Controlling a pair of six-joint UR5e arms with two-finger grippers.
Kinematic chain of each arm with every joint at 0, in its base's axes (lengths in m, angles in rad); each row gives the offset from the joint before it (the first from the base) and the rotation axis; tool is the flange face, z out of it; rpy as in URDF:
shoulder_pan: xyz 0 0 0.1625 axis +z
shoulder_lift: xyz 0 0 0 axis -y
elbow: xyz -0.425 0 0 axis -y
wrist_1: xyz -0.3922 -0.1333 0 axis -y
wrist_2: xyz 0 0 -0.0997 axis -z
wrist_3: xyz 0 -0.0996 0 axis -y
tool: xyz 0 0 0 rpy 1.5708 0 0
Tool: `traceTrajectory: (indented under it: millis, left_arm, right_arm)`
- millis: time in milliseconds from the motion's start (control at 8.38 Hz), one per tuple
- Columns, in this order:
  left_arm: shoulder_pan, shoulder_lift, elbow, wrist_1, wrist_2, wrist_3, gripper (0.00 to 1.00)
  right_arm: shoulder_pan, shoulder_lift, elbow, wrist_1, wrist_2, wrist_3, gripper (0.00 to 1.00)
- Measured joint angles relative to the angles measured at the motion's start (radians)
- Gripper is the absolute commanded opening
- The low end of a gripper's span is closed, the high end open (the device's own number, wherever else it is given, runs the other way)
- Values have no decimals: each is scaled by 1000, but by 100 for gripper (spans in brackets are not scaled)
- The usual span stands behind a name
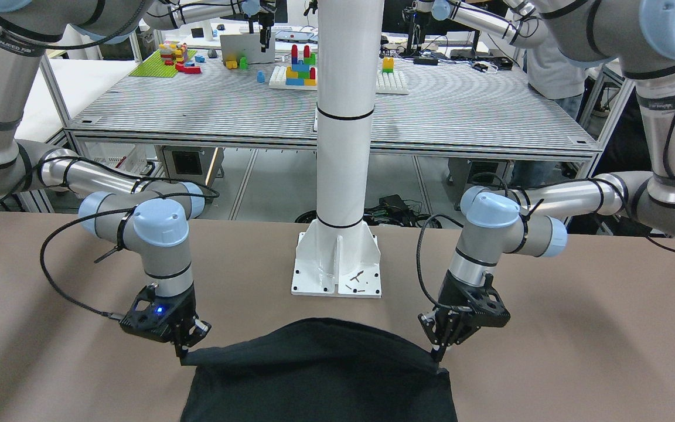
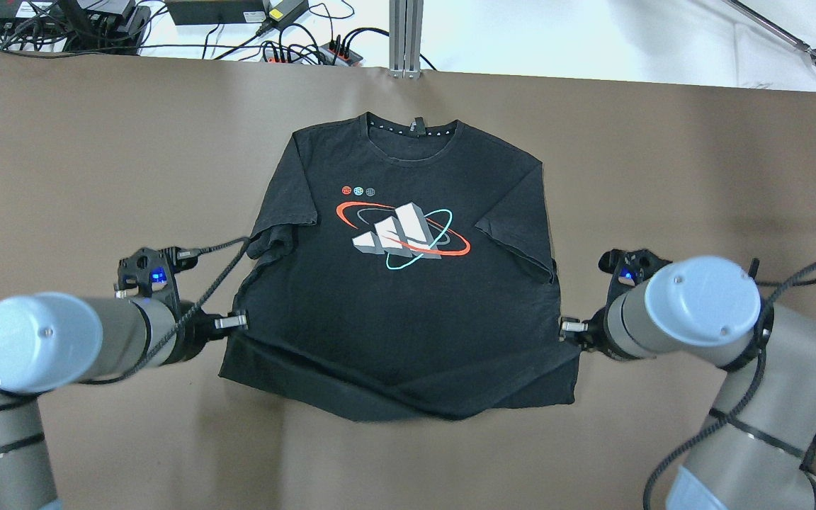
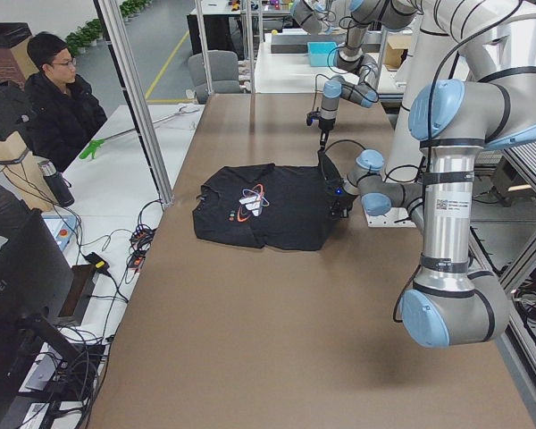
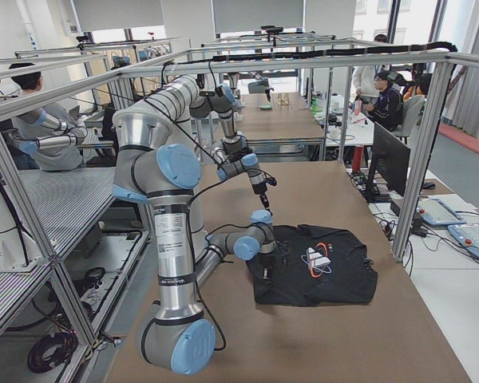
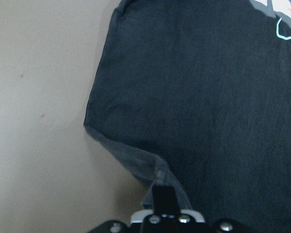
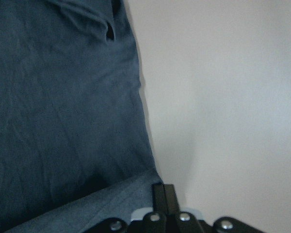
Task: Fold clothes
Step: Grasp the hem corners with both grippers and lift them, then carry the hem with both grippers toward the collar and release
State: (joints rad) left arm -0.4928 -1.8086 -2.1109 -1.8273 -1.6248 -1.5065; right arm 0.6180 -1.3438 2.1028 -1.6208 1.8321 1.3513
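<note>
While both pincers grip the near hem, I judge the fold barely begun. The clothes (image 2: 394, 304), one black T-shirt, lie print-up mid-bench (image 2: 96, 177), collar toward the far edge and hem toward the robot's edge. Both sleeves are spread out, and the one on the robot's left is bunched. I see no fold line across the body yet. Only the hem strip is raised off the bench, sagging between the two grips. Left to do, by my guess: carry the hem over toward the collar, then the side folds.

Left pincer (image 2: 238, 322): jaws closed tight on the shirt's left edge by the hem corner, with fabric pinched at the tips in the wrist view. Right pincer (image 2: 565, 327): same, closed on the opposite edge by the hem, tips well above the bench. Neither touches anything else that I can see.
</note>
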Motion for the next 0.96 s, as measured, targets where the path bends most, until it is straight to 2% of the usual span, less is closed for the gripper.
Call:
traceTrajectory:
  millis: [358,716,955]
  left_arm:
    - [-227,-59,111,-3,-138,152,0]
    - [-329,-157,238,-8,-168,185,0]
    - [-365,-246,354,-13,-170,195,0]
  right_arm:
    - [193,138,-72,-120,27,-162,0]
    - [271,231,-160,-159,24,-203,0]
    - [293,294,-272,-128,19,-222,0]
